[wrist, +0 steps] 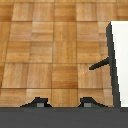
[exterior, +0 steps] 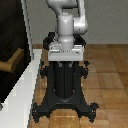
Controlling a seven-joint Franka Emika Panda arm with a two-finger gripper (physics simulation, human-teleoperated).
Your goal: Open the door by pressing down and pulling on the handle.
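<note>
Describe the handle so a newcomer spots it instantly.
Find the tall dark door in its white frame at the exterior view's left. The handle is the short tan bar sticking out from that panel, the only wood-coloured piece against it, unlike the black ribbed pedestal nearby.

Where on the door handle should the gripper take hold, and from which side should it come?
Grip the tan handle near its free outer end, probably from above, fingers straddling the bar. It juts out from the dark door as a short lever, so the far end likely gives the most leverage for pressing down and pulling. The gripper hangs apart from it, pointing at the floor.
</note>
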